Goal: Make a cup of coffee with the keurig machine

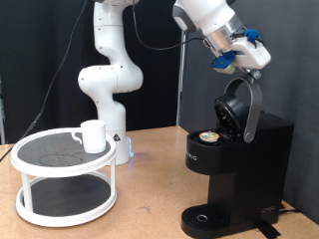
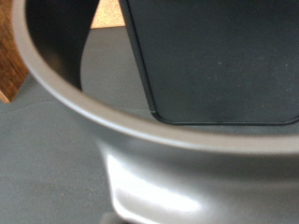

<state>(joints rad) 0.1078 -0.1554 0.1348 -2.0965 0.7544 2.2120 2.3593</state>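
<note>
Lid-handling step, I judge: gripper hovering at 12 o'clock of boxy matte black keurig machine, pod showing under raised lid, jaws shut; small white ceramic cup sitting on round white two-tier stand.

The blue-and-white two-finger gripper sits atop the raised lid of the boxy black keurig machine; a small white ceramic cup stands well apart.

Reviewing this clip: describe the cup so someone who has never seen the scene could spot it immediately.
Find the white two-tier round rack at the exterior view's left, across from the keurig machine, whose lid is open beneath the claw. The cup stands on the rack's upper shelf near its right edge. It is small, plain white, and the only item on the rack.
</note>
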